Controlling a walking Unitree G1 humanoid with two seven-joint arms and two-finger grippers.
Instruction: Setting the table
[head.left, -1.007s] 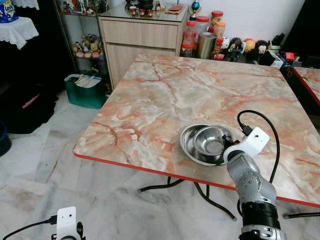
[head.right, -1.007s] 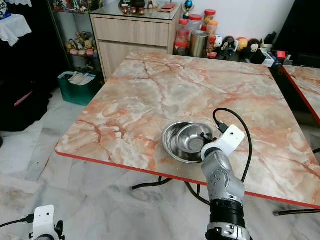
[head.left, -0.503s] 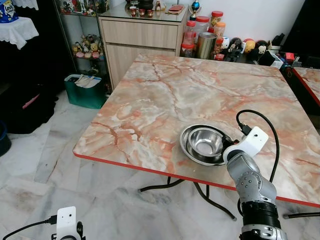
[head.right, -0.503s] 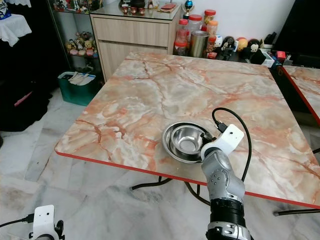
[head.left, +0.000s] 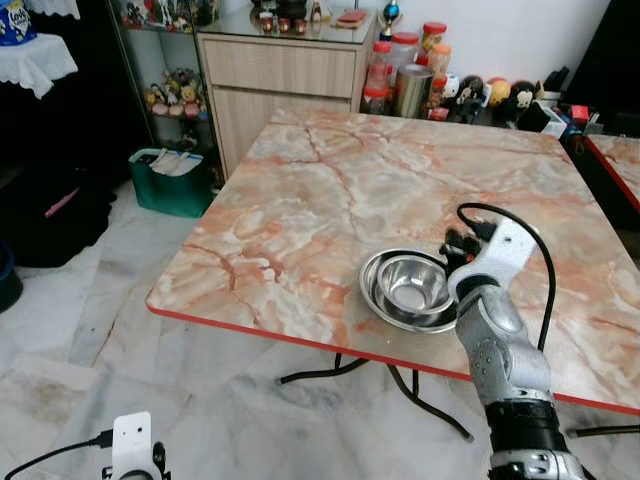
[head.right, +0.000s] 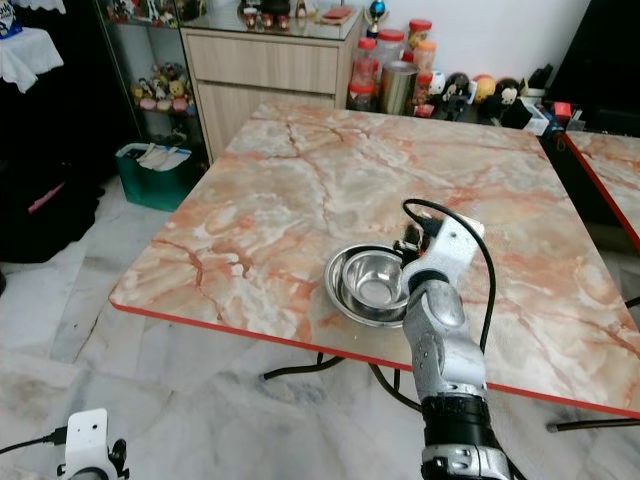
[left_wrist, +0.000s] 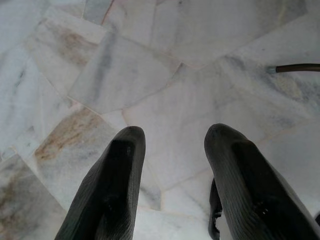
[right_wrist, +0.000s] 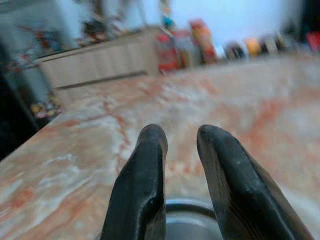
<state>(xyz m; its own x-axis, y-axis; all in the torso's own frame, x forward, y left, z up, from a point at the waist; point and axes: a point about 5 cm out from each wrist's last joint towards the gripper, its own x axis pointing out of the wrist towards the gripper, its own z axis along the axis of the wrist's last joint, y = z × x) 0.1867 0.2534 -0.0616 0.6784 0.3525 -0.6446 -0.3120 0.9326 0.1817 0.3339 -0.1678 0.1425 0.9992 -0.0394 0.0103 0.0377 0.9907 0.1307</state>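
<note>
Two steel bowls sit nested on the marble table (head.left: 300, 200), close to its front edge. The small bowl (head.left: 413, 282) lies flat inside the large bowl (head.left: 372, 284). My right gripper (head.left: 452, 246) hovers just above the far right rim of the bowls, pointing across the table. In the right wrist view its fingers (right_wrist: 145, 165) stand a little apart with nothing between them, and the bowl rim (right_wrist: 187, 204) shows below. My left gripper (left_wrist: 172, 131) hangs low beside me, open over the marble floor.
The table's red front edge (head.left: 250, 328) is close to the bowls. Jars and a metal tin (head.left: 410, 88) crowd the far side by a wooden cabinet (head.left: 275, 75). A green basket (head.left: 168, 178) stands on the floor at left. A second table (head.left: 620, 160) is at right.
The small bowl, tilted in my right gripper a second ago, now lies flat in the large one. The right gripper has let go and lifted above the rim.
</note>
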